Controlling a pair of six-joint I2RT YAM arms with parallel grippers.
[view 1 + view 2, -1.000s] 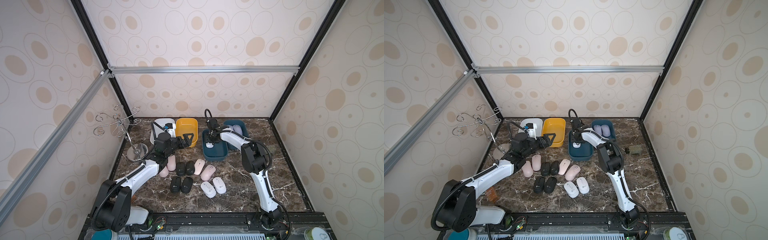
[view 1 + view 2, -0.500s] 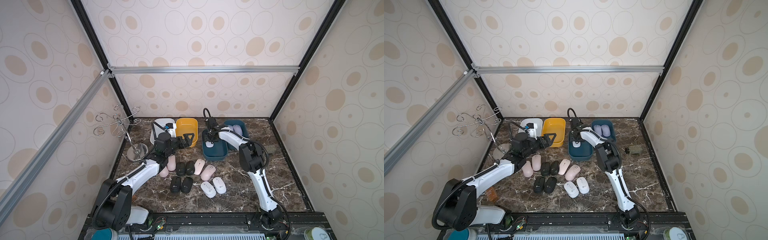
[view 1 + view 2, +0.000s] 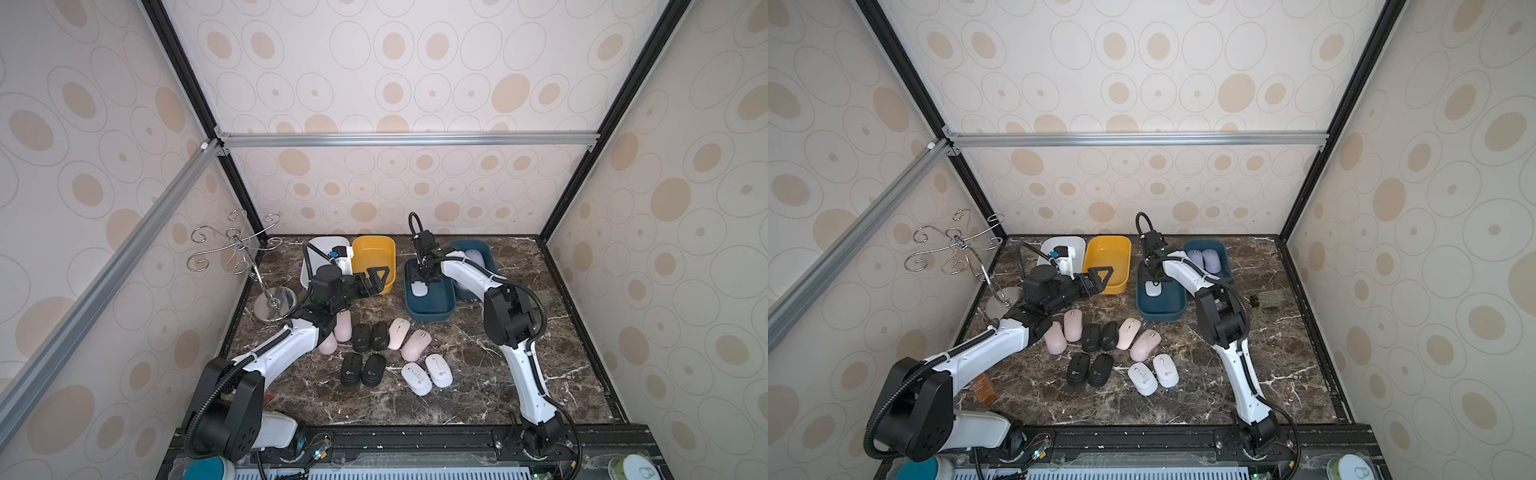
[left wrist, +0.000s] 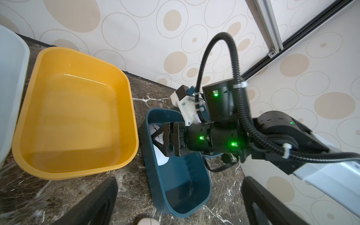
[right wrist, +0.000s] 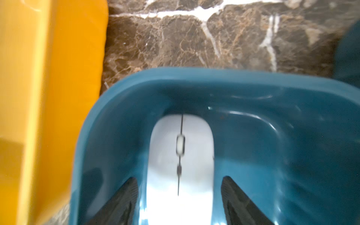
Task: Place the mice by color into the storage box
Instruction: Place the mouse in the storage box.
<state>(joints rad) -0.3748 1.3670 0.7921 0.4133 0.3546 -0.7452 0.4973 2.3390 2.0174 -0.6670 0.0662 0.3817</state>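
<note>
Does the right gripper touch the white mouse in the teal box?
Apart: the right wrist view shows teal box floor between the right gripper and the white mouse.

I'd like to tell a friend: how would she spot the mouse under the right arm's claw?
At the back of the marble table, beside the yellow tub, sit two teal tubs. In the nearer teal tub lies one white mouse, under the right gripper. Only this white mouse is in a tub; the other white mice lie on the table.
</note>
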